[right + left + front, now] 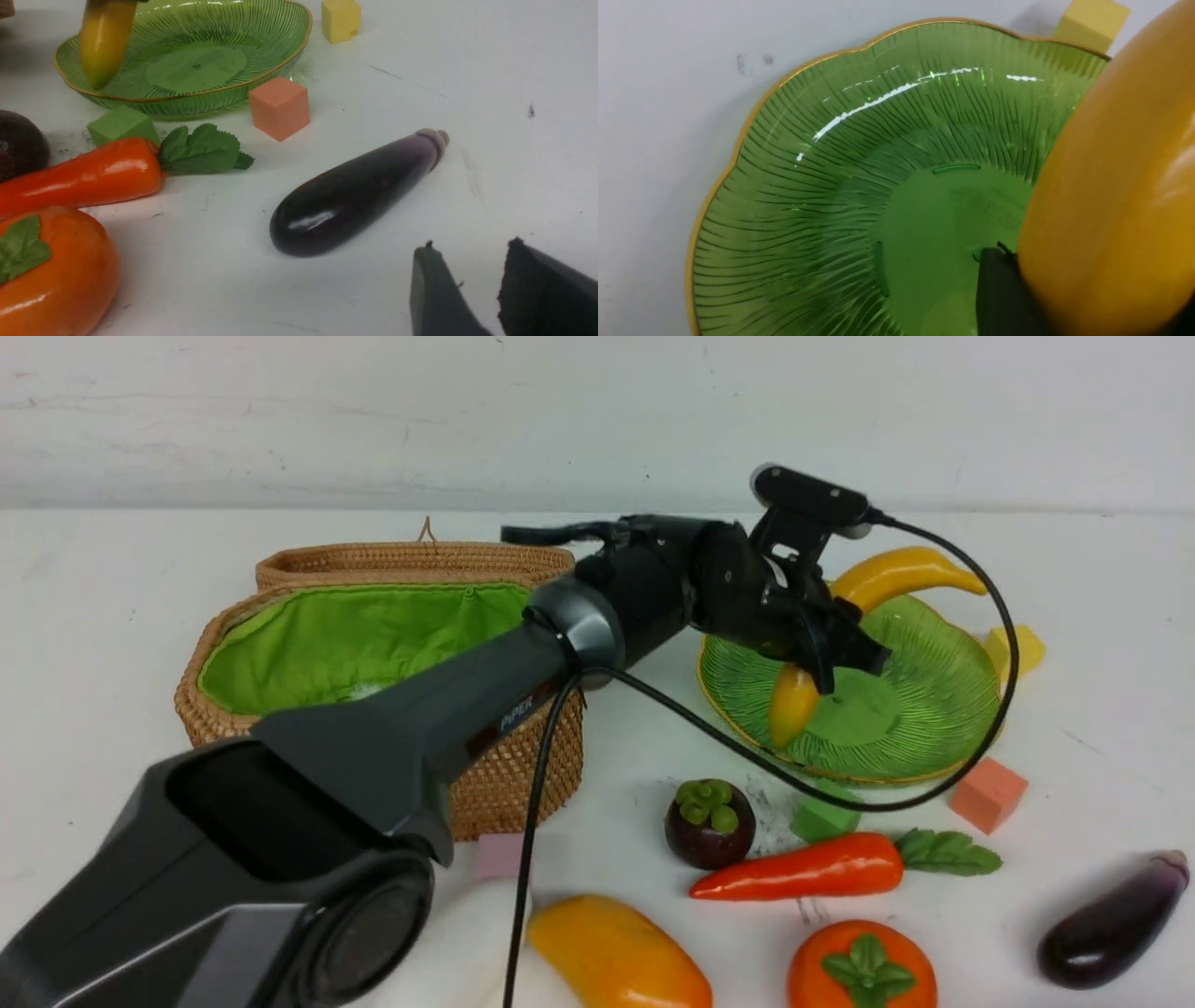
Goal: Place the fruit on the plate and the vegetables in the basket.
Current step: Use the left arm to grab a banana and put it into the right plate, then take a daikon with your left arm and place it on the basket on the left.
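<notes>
— While the left gripper (831,653) is clamped on the toy yellow banana (892,574), where does that fruit sit?

— Over the shallow green ribbed glass plate (943,709) with the gold scalloped rim, right of the desk's middle. It is gripped near mid-length and tilted. Its lower tip is down by the plate's rim on the basket side, and its upper end rises toward the far edge. Whether the tip touches the glass, I cannot tell.

— And the arm?

— The left arm reaches diagonally from the near left corner. It passes over the right end of the tan woven wicker basket (504,784) with green cloth lining, and its wrist bends down over the plate.

— The other hand?

— The right gripper (486,289) hangs toward the near right corner, fingers apart and holding nothing, near the glossy dark purple eggplant (355,191).

— What lies around?

— Between the plate and the near edge are the dark purple round mangosteen (709,823) and the orange-red carrot with green leaves (812,868). At the near edge are the orange-red persimmon (861,969) and the yellow-orange mango (616,957). A small green cube (823,819) and a salmon cube (988,793) sit just beside the plate.
</notes>
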Robot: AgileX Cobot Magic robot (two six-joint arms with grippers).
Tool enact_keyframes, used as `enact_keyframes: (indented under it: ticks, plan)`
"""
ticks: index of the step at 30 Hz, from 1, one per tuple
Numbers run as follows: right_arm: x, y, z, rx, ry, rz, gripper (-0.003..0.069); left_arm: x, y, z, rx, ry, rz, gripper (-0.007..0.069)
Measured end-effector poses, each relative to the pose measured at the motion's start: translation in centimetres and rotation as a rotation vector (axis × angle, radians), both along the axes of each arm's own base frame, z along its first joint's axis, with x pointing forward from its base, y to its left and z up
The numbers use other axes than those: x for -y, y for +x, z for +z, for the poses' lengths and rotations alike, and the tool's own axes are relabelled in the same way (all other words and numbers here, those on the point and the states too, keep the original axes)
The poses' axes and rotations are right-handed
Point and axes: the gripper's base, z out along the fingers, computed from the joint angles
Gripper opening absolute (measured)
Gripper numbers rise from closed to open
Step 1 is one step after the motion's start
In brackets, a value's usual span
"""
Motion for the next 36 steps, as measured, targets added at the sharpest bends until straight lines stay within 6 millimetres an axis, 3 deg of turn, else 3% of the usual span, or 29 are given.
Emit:
enact_keyframes:
  ticks: [5,12,15,18,22,25,30,33,36]
  plan:
    - [0.0,0.0,0.0,0.000,0.000,0.000,0.0243,-0.1,0.1,0.1,-0.003,-0.009,0.029,0.0320]
    - [0.0,0.0,0.0,0.000,0.000,0.000,0.0243,-0.6,-0.2,0.2,-0.114,-0.016,0.107,0.0573]
    - [0.0,0.0,0.0,0.000,0.000,0.000,0.0243,-0.9,-0.4,1.1,-0.125,-0.001,0.119,0.0627]
    - [0.0,0.0,0.0,0.000,0.000,0.000,0.0243,-1.8,-1.4,4.0,-0.134,0.030,0.115,0.0652]
    - [0.0,0.0,0.0,0.000,0.000,0.000,0.0243,-3.7,-3.9,10.2,-0.143,0.055,0.102,0.0638]
    - [0.0,0.0,0.0,0.000,0.000,0.000,0.0243,-6.1,-6.8,15.5,-0.137,0.106,0.089,0.0607]
    - [0.0,0.0,0.0,0.000,-0.001,0.000,0.0243,-10.6,-11.3,22.0,-0.109,0.209,0.123,0.0561]
    - [0.0,0.0,0.0,0.000,-0.001,0.000,0.0243,-12.7,-13.3,24.2,-0.080,0.212,0.144,0.0549]
    - [0.0,0.0,0.0,0.000,-0.001,0.000,0.0243,-14.3,-15.3,24.1,-0.109,0.240,0.144,0.0542]
